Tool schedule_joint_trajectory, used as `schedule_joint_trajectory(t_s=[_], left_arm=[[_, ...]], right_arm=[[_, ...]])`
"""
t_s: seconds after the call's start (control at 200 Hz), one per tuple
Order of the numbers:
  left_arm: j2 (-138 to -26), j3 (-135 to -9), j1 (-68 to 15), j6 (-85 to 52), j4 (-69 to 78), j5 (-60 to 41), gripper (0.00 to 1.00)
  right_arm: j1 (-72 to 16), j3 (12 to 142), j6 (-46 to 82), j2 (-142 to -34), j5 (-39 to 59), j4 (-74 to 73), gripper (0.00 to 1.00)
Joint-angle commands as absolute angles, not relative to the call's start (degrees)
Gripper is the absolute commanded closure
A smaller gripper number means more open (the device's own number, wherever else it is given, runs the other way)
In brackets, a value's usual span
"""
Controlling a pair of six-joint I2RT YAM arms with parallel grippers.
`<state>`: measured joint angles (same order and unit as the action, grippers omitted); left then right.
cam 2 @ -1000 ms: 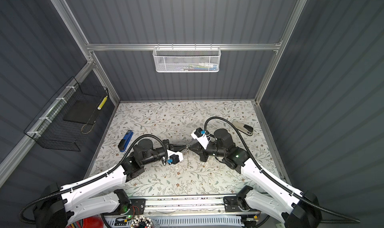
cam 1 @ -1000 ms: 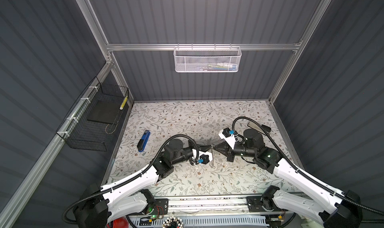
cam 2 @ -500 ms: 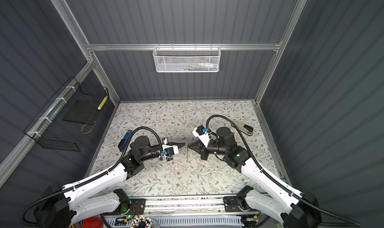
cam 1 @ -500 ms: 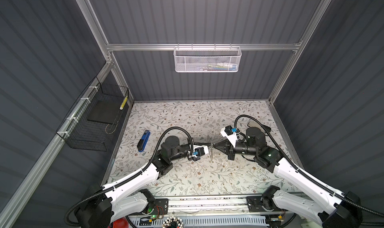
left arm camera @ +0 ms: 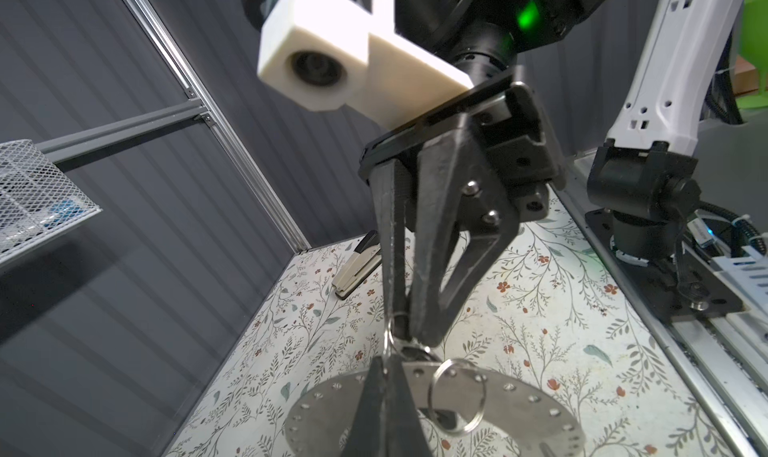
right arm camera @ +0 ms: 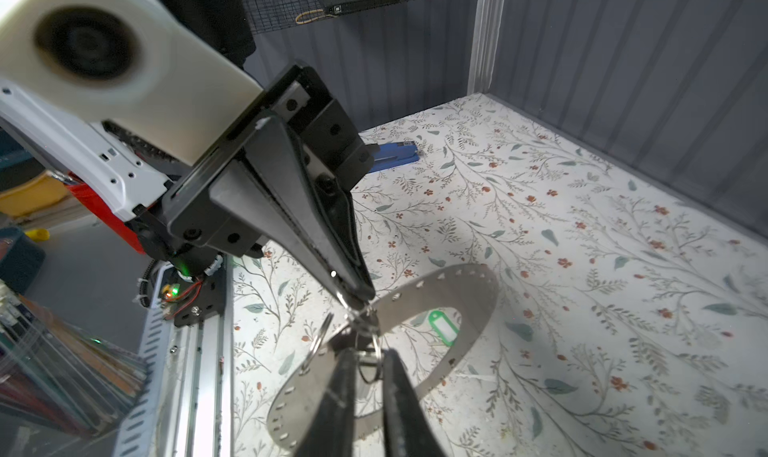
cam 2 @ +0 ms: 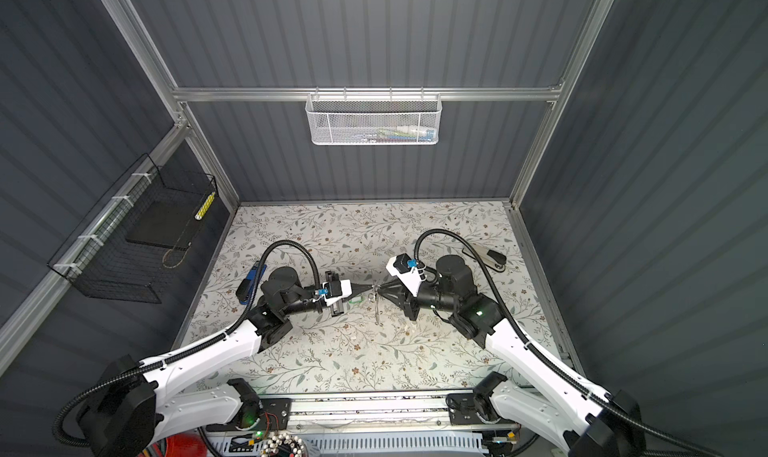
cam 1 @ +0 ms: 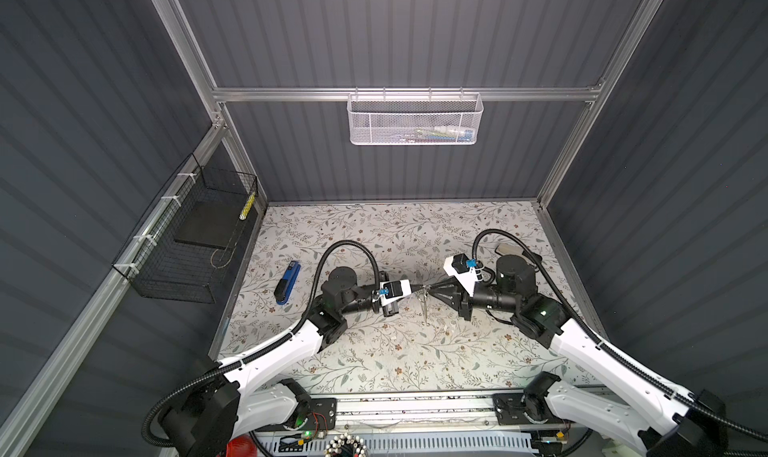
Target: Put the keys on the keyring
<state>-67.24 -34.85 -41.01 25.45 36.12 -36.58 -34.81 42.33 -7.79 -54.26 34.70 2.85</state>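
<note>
Two robot arms meet tip to tip above the middle of a floral-patterned table [right arm camera: 582, 268]. The left hand [right arm camera: 358, 295] is pinched fully shut at the rim of the keyring [right arm camera: 457, 292], a flat grey metal ring held up off the table. The right hand [right arm camera: 371, 361] stands narrowly apart, with a small wire ring [right arm camera: 370, 367] between its fingers; whether it presses on that ring is unclear. Another wire ring [left arm camera: 457, 396] hangs from the keyring. The green tag [right arm camera: 442, 328] lies on the table, seen through the keyring's hole. In a top view the keyring [cam 1: 424, 305] is only an edge-on sliver. The black tag cannot be made out.
</note>
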Motion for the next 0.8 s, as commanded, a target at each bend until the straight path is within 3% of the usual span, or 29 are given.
schedule_joint_trajectory(t_s=[0.0, 0.415, 0.795], left_arm=[[-68.1, -37.0, -40.2, 20.0, 40.5, -41.0, 1.00], [-69.7, -37.4, -39.6, 16.2, 43.9, -42.2, 1.00], [-69.2, -37.4, -39.6, 16.6, 43.2, -43.2, 1.00]], right_arm=[[-34.8, 42.5, -13.6, -51.6, 31.6, 5.8, 0.75], [-34.7, 45.1, -12.8, -51.5, 31.6, 7.9, 0.64], [-34.8, 46.7, -14.1, -50.4, 32.3, 7.3, 0.63]])
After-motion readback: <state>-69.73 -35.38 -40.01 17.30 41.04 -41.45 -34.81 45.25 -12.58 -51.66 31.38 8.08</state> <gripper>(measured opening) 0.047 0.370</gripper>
